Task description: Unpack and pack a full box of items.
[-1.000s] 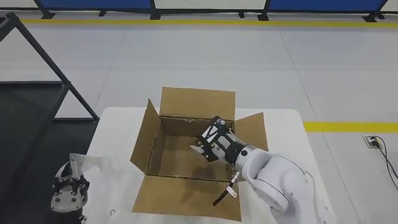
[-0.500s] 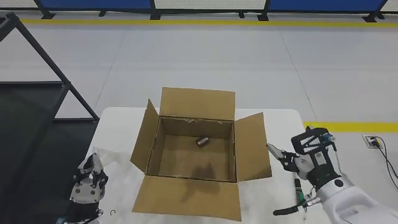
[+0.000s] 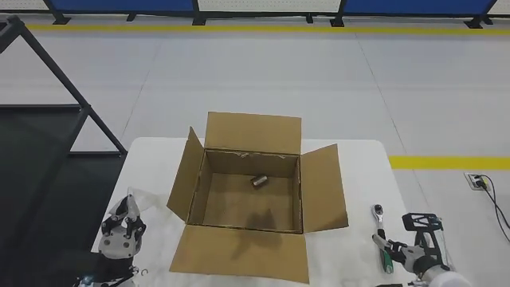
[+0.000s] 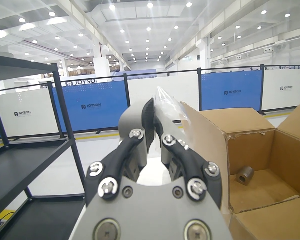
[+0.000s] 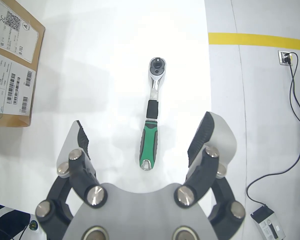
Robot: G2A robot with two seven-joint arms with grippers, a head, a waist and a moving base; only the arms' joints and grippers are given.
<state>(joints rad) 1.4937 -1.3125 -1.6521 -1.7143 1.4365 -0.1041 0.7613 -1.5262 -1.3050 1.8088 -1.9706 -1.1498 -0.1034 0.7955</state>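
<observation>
An open cardboard box (image 3: 317, 187) stands mid-table, with a small metal cylinder (image 3: 258, 181) on its floor near the far wall. The left wrist view shows that box (image 4: 252, 126) and the cylinder (image 4: 244, 174) beside my left gripper (image 4: 153, 118), which is shut on a clear plastic bag (image 4: 166, 106). From above, the left gripper (image 3: 123, 229) sits at the table's front left, apart from the box. A green-handled ratchet wrench (image 5: 151, 111) lies flat on the table, right of the box. My right gripper (image 5: 143, 123) hovers open above its handle, near the front right corner (image 3: 414, 251).
A black shelf rack (image 3: 48, 127) stands left of the table, close to the left arm (image 4: 27, 151). The table's right edge (image 5: 207, 81) runs just beyond the wrench (image 3: 381, 239). The box's labelled flap (image 5: 12, 71) lies to the wrench's other side.
My right arm has pulled out of the box and swung to the table's front right, leaving the wrench lying free. The left gripper with the bag shifted slightly toward the box.
</observation>
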